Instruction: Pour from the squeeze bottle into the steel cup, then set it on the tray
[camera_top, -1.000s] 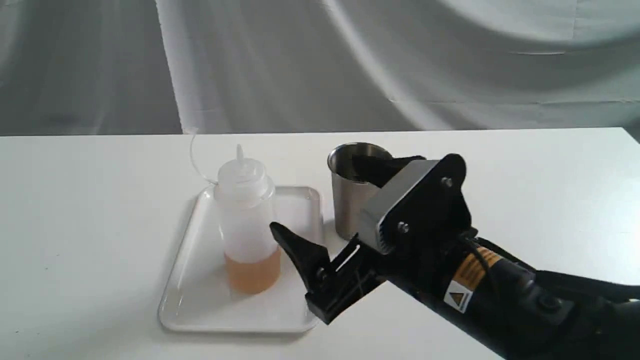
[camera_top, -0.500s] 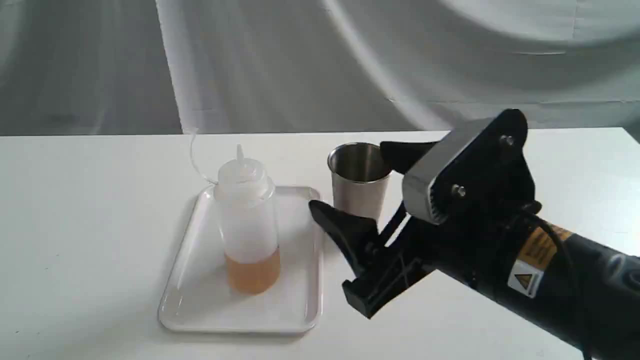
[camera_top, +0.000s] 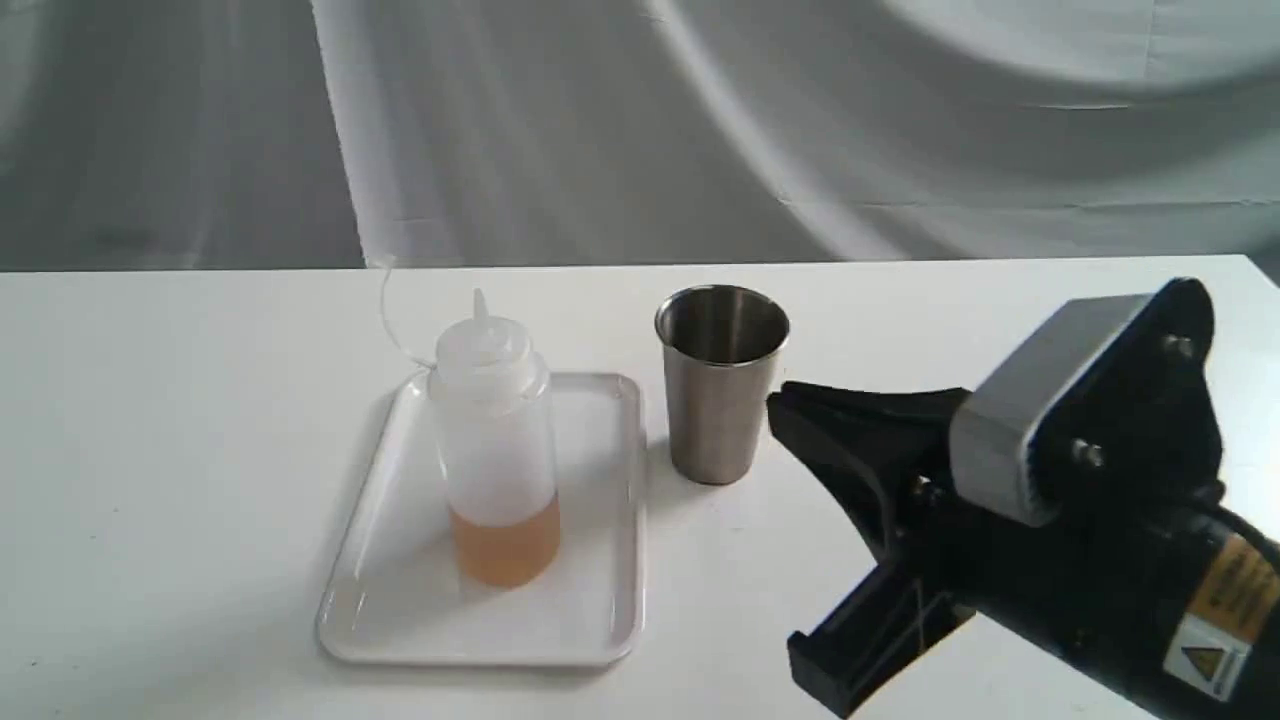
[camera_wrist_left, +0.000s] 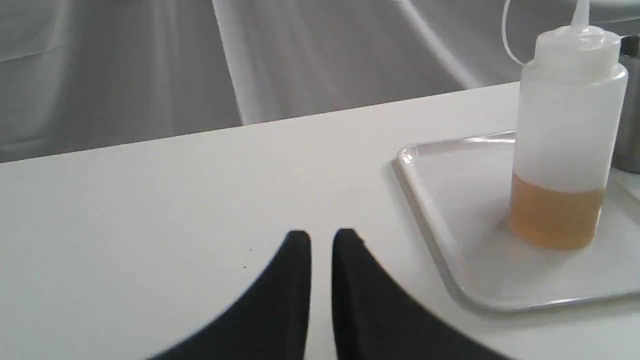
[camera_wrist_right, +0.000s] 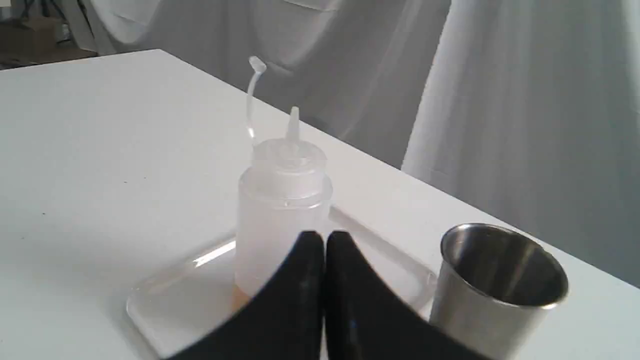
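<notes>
The squeeze bottle (camera_top: 495, 440) stands upright on the white tray (camera_top: 480, 652), amber liquid filling its lower part and its cap strap curling up behind. The steel cup (camera_top: 722, 390) stands on the table just right of the tray. My right gripper (camera_top: 790, 405) is shut and empty, hovering right of the cup and clear of it. The right wrist view looks over its closed fingertips (camera_wrist_right: 322, 239) at the bottle (camera_wrist_right: 282, 210) and cup (camera_wrist_right: 495, 285). My left gripper (camera_wrist_left: 322, 235), fingers almost touching and empty, sits over bare table well away from the tray (camera_wrist_left: 430, 210) and bottle (camera_wrist_left: 567, 150).
The white table (camera_top: 180, 480) runs to a back edge, with grey draped cloth (camera_top: 640, 120) behind it. My right arm (camera_top: 1100, 560) fills the front right corner. The left arm does not show in the exterior view.
My right gripper was open beside the bottle and cup. It has drawn back to the right and closed with nothing in it. The bottle, cup and tray have not moved.
</notes>
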